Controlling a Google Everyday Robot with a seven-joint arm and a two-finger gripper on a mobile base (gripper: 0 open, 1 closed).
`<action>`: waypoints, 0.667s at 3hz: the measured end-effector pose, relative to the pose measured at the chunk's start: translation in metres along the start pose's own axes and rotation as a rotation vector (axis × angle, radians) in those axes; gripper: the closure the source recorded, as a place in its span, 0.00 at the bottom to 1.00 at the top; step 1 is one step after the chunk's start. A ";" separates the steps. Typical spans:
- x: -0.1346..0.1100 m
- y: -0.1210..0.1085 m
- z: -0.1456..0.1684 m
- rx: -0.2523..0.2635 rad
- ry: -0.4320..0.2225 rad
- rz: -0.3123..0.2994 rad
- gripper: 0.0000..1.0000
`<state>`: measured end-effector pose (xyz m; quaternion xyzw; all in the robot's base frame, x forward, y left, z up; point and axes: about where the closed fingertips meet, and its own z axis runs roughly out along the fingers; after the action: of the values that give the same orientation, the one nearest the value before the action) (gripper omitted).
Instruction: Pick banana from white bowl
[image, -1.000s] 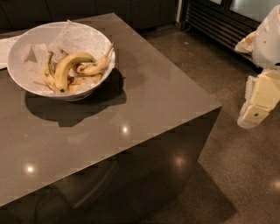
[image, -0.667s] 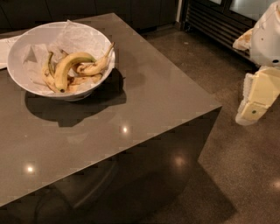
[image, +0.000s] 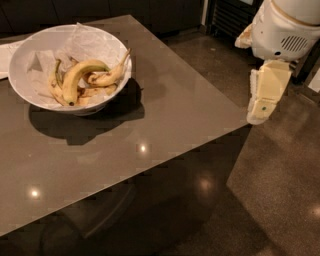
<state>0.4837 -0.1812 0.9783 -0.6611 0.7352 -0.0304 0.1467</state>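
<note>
The white bowl (image: 22, 60) stands at the back left of the dark table, lined with crumpled white paper. The banana (image: 76, 79), long, strongly curved and clean yellow, lies in the middle of the bowl with its dark tip toward the front. Smaller brown-spotted bananas (image: 107, 77) lie beside and under it. My gripper (image: 264, 95) hangs as a cream-coloured piece under the white arm housing (image: 285, 27) at the right. It is off the table's right edge, far from the bowl, and holds nothing that I can see.
The dark glossy table (image: 150, 130) has its right corner near the arm. A white sheet (image: 5, 57) lies at the left edge behind the bowl. Dark floor (image: 270, 190) lies to the right and front. A vent grille (image: 230, 17) stands at the back.
The arm and gripper have moved left, closer to the table's right edge. The bowl and bananas have not moved.
</note>
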 end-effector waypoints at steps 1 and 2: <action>-0.002 -0.002 0.000 0.011 -0.006 -0.001 0.00; 0.004 -0.001 0.003 0.014 -0.033 0.010 0.00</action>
<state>0.4853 -0.1843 0.9748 -0.6568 0.7357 -0.0240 0.1634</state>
